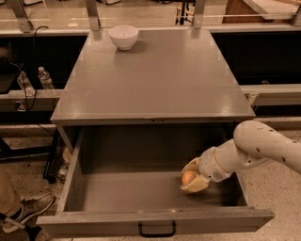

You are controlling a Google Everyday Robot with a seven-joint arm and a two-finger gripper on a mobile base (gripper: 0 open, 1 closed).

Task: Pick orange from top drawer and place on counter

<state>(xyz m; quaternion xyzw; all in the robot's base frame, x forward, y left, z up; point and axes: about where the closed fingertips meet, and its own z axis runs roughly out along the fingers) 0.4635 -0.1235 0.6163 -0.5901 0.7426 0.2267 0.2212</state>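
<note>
The orange (188, 177) lies at the right side of the open top drawer (127, 192), near its right wall. My gripper (187, 175) reaches into the drawer from the right on a white arm (256, 146). Its pale fingers (194, 186) sit above and below the orange and press against it, so it is shut on the orange, low over the drawer floor. The drawer's front panel carries a small black handle (157, 230). The grey counter (150, 75) lies above the drawer.
A white bowl (123, 36) stands at the counter's back left. Metal posts (93, 14) rise behind the counter. A plastic bottle (45, 78) and cables are on the left shelf. A person's shoe (24, 211) is on the floor at the lower left.
</note>
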